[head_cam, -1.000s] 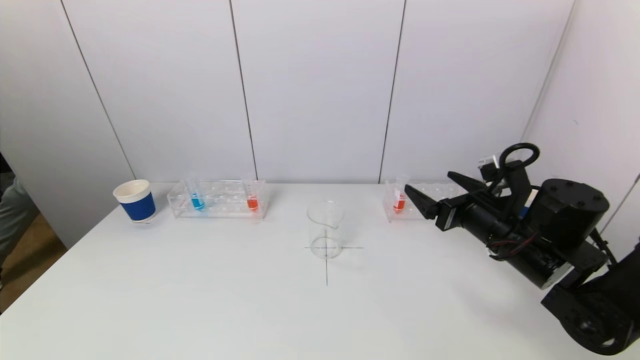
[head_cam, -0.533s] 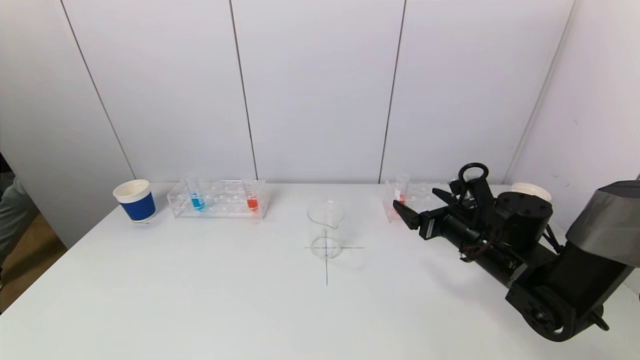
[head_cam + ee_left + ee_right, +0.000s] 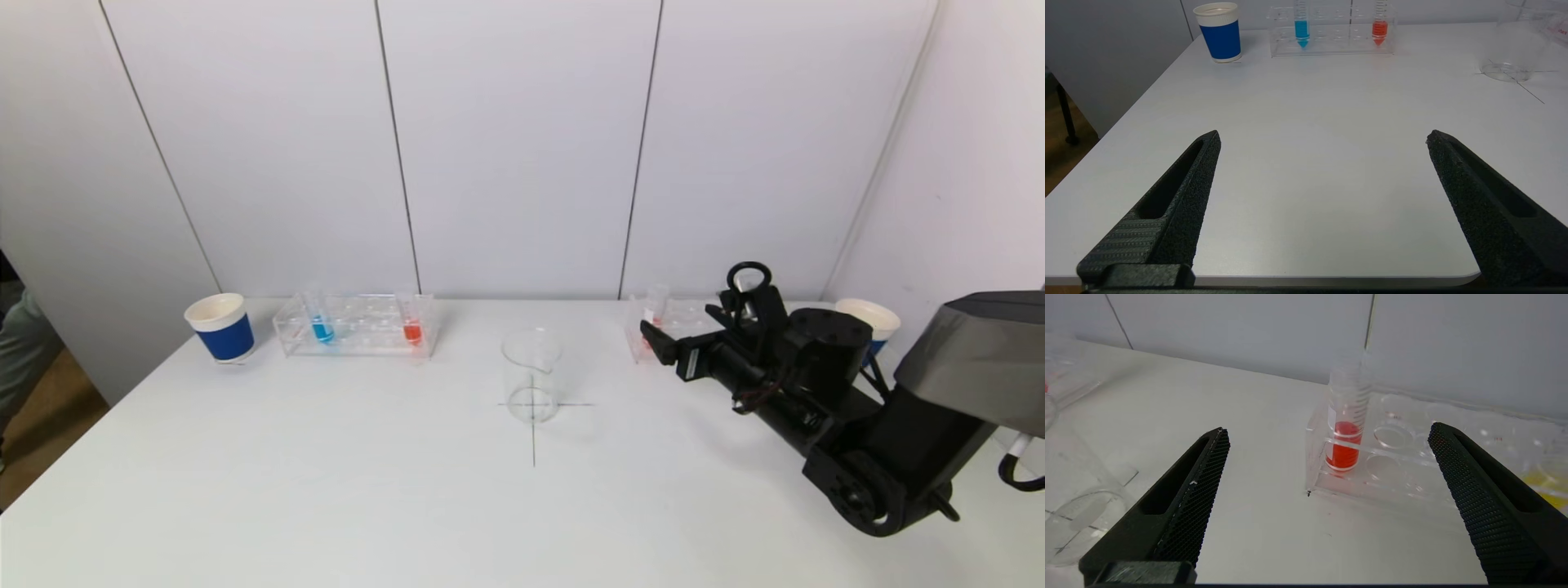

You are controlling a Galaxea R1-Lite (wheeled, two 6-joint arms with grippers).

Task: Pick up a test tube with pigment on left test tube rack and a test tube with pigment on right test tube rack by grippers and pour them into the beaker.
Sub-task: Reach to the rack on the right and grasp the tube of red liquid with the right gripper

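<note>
Red-filled tube [image 3: 1345,433] in the right rack [image 3: 1412,465] is facing the right gripper [image 3: 682,331], fingers spread wide and empty, needing to advance and close; left gripper [image 3: 1323,136] is hanging wide open over the desk [image 3: 1306,122].

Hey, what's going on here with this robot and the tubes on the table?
The right gripper is open and lined up in front of the red test tube, which stands in the right test tube rack; nothing is gripped yet. The left gripper is open too, well above the near edge of the table, far from the left test tube rack with its blue and red tubes. The beaker stands empty in the middle, on a drawn cross.
</note>
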